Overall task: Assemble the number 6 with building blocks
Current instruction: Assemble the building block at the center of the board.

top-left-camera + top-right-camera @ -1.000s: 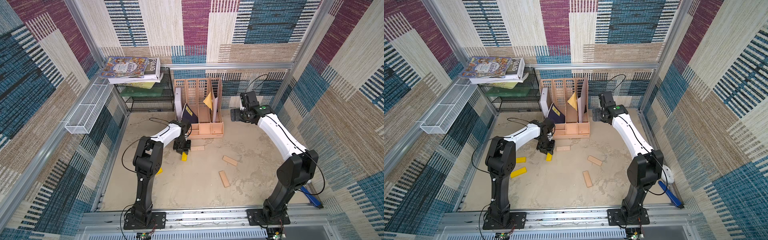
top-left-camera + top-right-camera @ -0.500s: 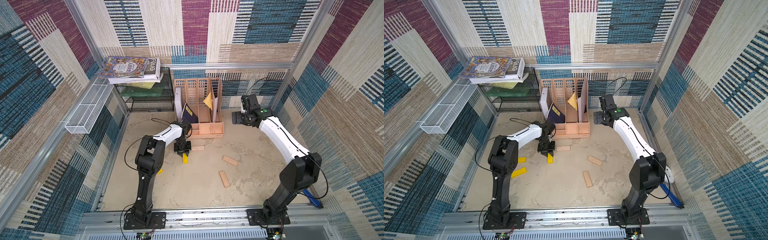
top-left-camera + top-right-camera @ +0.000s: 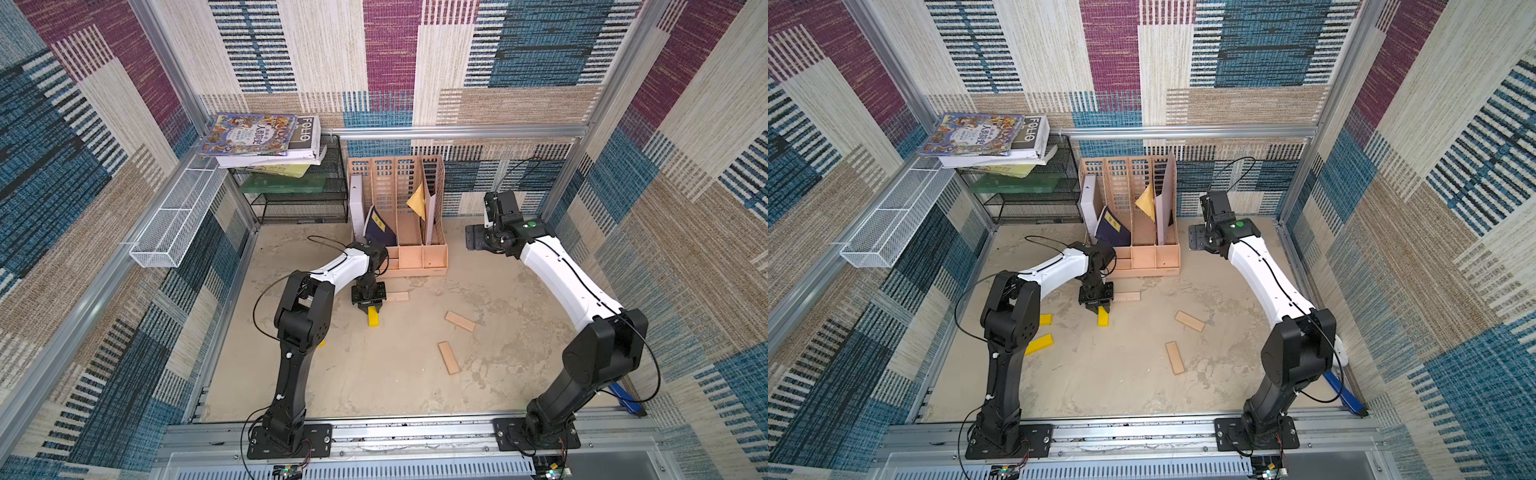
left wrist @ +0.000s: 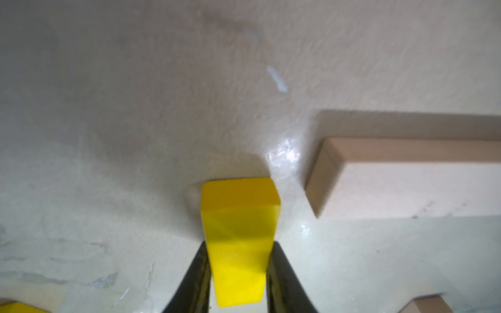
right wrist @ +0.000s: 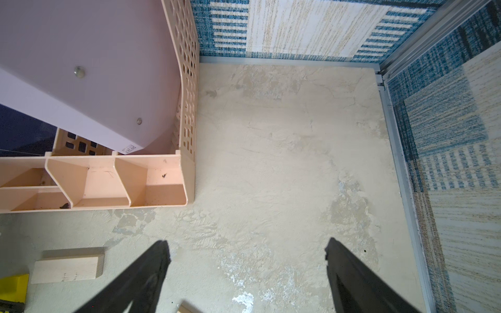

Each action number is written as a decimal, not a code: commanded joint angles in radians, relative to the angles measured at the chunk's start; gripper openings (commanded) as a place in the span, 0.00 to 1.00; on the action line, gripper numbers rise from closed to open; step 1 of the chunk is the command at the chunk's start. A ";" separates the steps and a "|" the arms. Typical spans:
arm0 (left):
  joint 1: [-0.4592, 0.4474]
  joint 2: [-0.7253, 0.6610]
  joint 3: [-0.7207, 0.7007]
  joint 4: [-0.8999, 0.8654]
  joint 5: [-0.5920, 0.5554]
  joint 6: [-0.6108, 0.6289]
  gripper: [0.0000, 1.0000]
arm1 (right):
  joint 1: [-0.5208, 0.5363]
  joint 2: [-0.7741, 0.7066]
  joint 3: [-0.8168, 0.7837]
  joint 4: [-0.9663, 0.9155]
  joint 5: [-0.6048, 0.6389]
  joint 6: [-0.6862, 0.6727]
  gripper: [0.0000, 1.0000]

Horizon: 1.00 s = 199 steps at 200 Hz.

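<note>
My left gripper (image 4: 238,245) is shut on a bright yellow plank (image 4: 238,225), also seen in both top views (image 3: 373,319) (image 3: 1103,319). The plank's far end sits at or just above the floor, close to the end of a pale wood plank (image 4: 406,184) (image 3: 397,296) (image 5: 67,267). Two more pale planks (image 3: 460,321) (image 3: 448,358) lie apart at mid-floor. Two yellow planks (image 3: 1045,319) (image 3: 1039,344) lie by the left arm. The number 6 is not in view. My right gripper (image 5: 246,248) (image 3: 473,241) hangs open and empty over bare floor at the back right.
A peach file organizer (image 3: 415,257) (image 5: 95,184) stands at the back, just behind the left gripper. A black wire shelf (image 3: 299,208) with books fills the back left corner, and a white wire basket (image 3: 174,224) hangs on the left wall. A blue tool (image 3: 623,395) lies by the right arm's base.
The left gripper, still holding the yellow plank, has shifted slightly forward. The right gripper has come a little forward and right, staying open.
</note>
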<state>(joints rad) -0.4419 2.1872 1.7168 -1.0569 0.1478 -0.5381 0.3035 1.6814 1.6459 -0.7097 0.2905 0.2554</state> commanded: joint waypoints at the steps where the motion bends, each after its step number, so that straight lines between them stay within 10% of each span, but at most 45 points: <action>1: -0.001 -0.008 0.014 0.154 -0.068 0.012 0.06 | 0.000 -0.009 -0.004 0.024 0.002 0.004 0.94; 199: -0.037 -0.076 -0.092 0.208 -0.072 -0.007 0.06 | 0.022 -0.020 -0.021 0.030 0.008 0.020 0.94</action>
<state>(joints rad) -0.4793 2.1235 1.6329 -0.9127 0.1009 -0.5465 0.3202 1.6752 1.6279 -0.7033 0.2878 0.2665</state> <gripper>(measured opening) 0.312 0.941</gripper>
